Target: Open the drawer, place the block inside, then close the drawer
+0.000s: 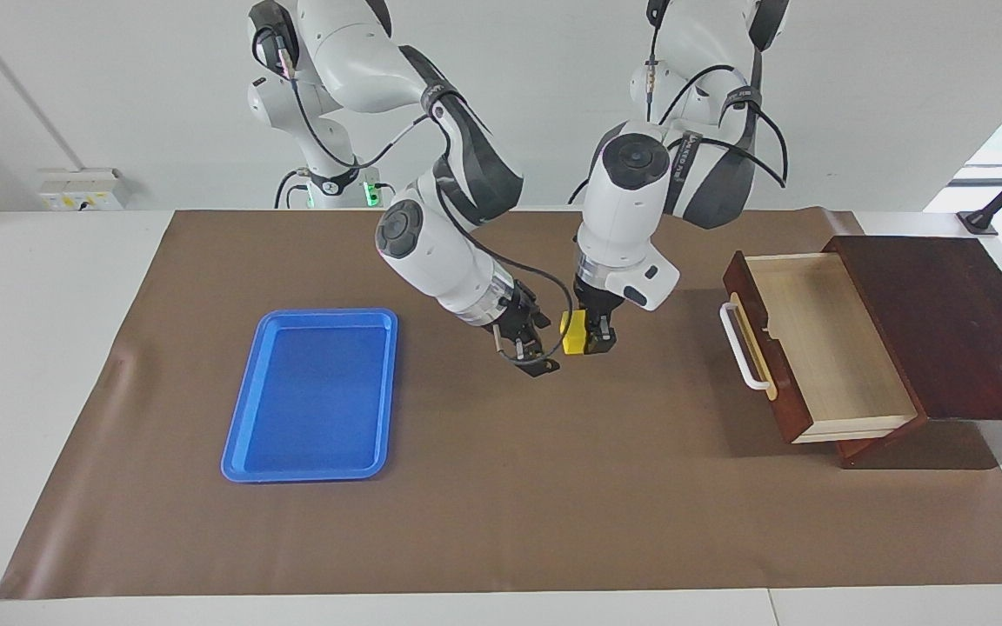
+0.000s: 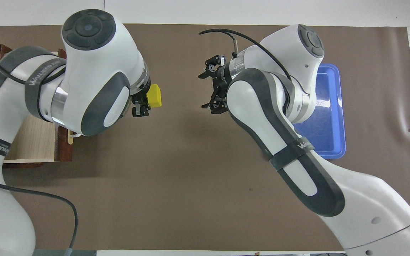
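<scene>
L claw [image 1: 592, 337] is gripping block [image 1: 572, 333] over mid tabletop [image 1: 501, 487], presumably for carrying to drawer [image 1: 823, 348] (pulled out, interior bare). R claw [image 1: 529, 350] is hanging open, empty, beside it.

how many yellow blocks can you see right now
1: the yellow block is held in the left gripper, up over the brown mat between the tray and the open drawer.

Block in the left gripper, drawer standing open

The left gripper [image 1: 592, 337] grips the yellow block [image 1: 573, 332] above the brown mat [image 1: 501, 487]; the right gripper [image 1: 529, 349] hangs just beside it, fingers spread and holding nothing (a small gap between them). The drawer [image 1: 823, 348] is pulled out, and the blue tray [image 1: 244, 435] lies toward the right arm's end.
</scene>
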`<action>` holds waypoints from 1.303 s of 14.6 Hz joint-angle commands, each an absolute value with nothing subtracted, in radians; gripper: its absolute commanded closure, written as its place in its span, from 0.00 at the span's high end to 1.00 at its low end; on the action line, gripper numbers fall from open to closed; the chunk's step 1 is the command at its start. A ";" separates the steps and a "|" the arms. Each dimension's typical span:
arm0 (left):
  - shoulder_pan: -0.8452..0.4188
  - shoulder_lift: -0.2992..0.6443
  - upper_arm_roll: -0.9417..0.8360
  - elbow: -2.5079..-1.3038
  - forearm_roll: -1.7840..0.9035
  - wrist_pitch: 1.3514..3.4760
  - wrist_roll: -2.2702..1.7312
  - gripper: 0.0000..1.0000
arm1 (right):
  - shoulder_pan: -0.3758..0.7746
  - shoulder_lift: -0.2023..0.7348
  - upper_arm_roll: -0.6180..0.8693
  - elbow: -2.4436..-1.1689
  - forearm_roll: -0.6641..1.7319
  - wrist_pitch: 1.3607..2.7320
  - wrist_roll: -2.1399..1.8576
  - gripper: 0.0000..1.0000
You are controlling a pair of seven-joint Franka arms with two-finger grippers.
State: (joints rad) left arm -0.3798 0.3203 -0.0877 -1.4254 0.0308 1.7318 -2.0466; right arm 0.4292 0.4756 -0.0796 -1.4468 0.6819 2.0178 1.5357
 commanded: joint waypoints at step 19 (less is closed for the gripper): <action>0.150 0.166 -0.092 -1.785 0.028 2.008 -1.442 0.00 | 0.034 0.049 -0.071 -1.508 -0.026 1.542 0.143 1.00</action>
